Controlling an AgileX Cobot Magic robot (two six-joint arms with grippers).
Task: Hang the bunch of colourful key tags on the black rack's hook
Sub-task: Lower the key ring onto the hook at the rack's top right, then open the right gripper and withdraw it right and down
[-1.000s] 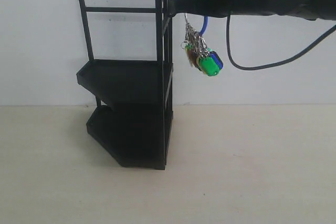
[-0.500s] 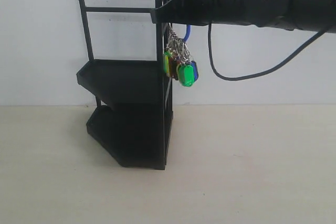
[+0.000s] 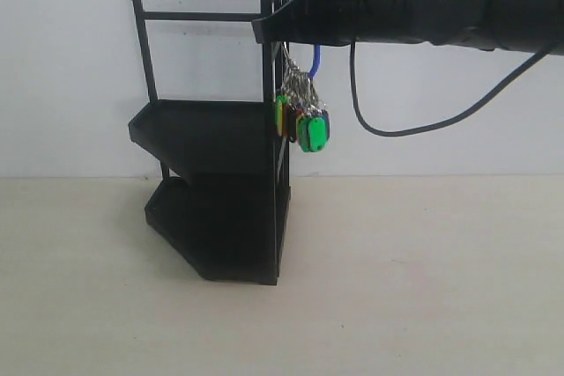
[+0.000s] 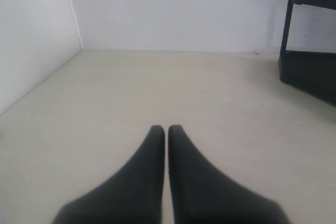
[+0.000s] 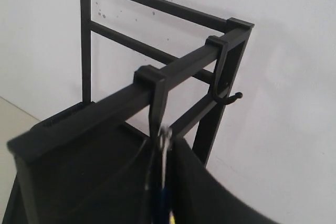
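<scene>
**Right gripper [image 3: 263, 30] is holding the colourful key tag bunch [image 3: 305, 122] up at the top corner of the black rack [image 3: 220, 143].**

Nearest, the left gripper [image 4: 166, 131] is hovering low over the pale table [image 4: 105, 103], its fingers pressed together and empty. Farther back, the rack is standing on the table while the right arm is reaching in from 3 o'clock, its fingers clamped on the bunch's blue loop [image 3: 315, 61]. The tags are dangling at 3 o'clock of the upper tray, just beside the front post. In the right wrist view a metal ring [image 5: 165, 139] is sitting by the lower end of the hook [image 5: 157, 103] clipped over the top bar; whether it is threaded on cannot be told. A second hook [image 5: 227, 97] is jutting out by the far corner post, before the white wall [image 3: 70, 59].
</scene>
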